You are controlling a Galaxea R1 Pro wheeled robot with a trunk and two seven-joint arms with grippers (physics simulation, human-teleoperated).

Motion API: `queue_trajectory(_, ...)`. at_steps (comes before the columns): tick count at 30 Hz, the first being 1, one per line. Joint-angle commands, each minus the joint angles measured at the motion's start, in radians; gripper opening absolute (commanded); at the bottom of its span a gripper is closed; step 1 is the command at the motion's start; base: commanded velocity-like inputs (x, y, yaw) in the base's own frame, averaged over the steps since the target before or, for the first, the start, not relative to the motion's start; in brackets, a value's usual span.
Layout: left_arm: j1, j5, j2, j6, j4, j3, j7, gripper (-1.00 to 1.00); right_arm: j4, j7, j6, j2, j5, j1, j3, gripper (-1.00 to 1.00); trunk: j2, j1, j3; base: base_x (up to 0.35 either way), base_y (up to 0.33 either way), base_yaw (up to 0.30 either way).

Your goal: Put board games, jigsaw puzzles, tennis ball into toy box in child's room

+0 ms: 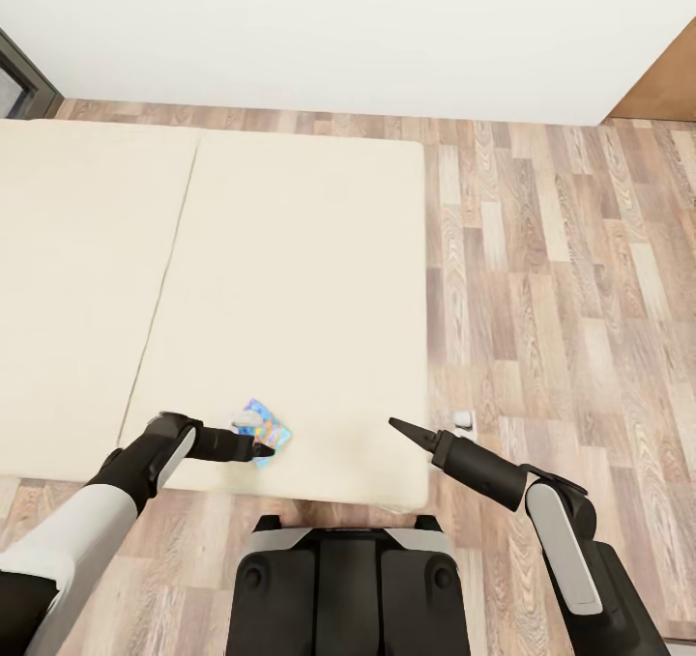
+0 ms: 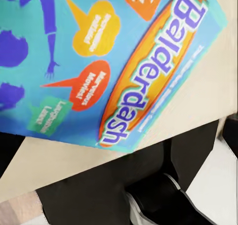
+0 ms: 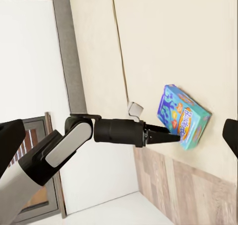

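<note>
From the head camera I look down on the bed (image 1: 290,279), a wide beige mattress split by 1 seam, with wood-plank floor (image 1: 561,279) to its right and a white wall (image 1: 348,28) beyond. A dark window frame (image 1: 19,81) cuts in at the far left corner and a brown panel (image 1: 667,81) at the far right. The blue game box (image 1: 262,430) lies near the bed's near edge, on the mattress. My left gripper (image 1: 259,450) reaches in from the left with its dark tips above the box; I cannot tell from here whether the fingers are spread or pinched. My right gripper (image 1: 398,427) hovers over the mattress's near right corner, well apart from the box, its fingers spread wide apart. A small white camera mount sits on my right gripper. Nothing lies between the 2 arms.

On the left wrist camera the box's lid (image 2: 114,61) is very close, turquoise with orange speech bubbles and the word "Balderdash". Beige mattress (image 2: 208,86) shows beside it.

On the right wrist camera I see the left gripper (image 3: 171,137) side-on, its fingers above the box (image 3: 182,115) at the edge. The grey bed frame (image 3: 67,51) runs alongside the mattress.
</note>
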Motion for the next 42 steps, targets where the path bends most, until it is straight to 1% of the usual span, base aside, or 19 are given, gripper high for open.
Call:
queue_trajectory(1, 0.0, 0.01, 0.0, 0.008, -0.001, -0.005, 0.004, 1.0, 0.0, 0.003, 0.006, 0.0, -0.001, -0.001, -0.002, 1.0, -0.002, 0.001, -0.001, 0.0, -0.224, 0.0)
queue_trajectory(9, 0.0, 0.01, -0.003, 0.007, -0.001, -0.005, 0.004, 1.0, 0.0, 0.003, 0.006, 0.0, -0.001, -0.001, -0.002, 1.0, -0.002, 0.001, -0.001, 0.0, -0.227, 0.0)
queue_trajectory(15, 0.0, 0.01, -0.003, 0.006, -0.001, -0.005, 0.004, 1.0, 0.0, 0.003, 0.006, 0.0, -0.001, -0.001, -0.002, 1.0, -0.002, 0.001, -0.001, 0.0, -0.057, 0.0)
queue_trajectory(27, 0.0, 0.01, -0.001, 0.007, -0.001, 0.0, 0.003, 1.0, 0.0, 0.003, 0.006, 0.0, -0.001, -0.001, -0.002, 1.0, -0.002, 0.001, -0.001, 0.0, -0.132, 0.0)
queue_trajectory(36, 0.0, 0.01, 0.017, 0.007, -0.001, 0.003, -0.006, 1.0, 0.0, 0.003, 0.006, 0.0, -0.001, -0.001, -0.002, 1.0, -0.002, 0.001, -0.001, 0.0, 0.01, 0.0)
queue_trajectory(42, 0.0, 0.01, 0.021, 0.007, -0.001, 0.003, -0.006, 1.0, 0.0, 0.002, 0.006, 0.0, -0.001, -0.001, -0.002, 1.0, -0.002, 0.001, -0.001, 0.0, 0.063, 0.0)
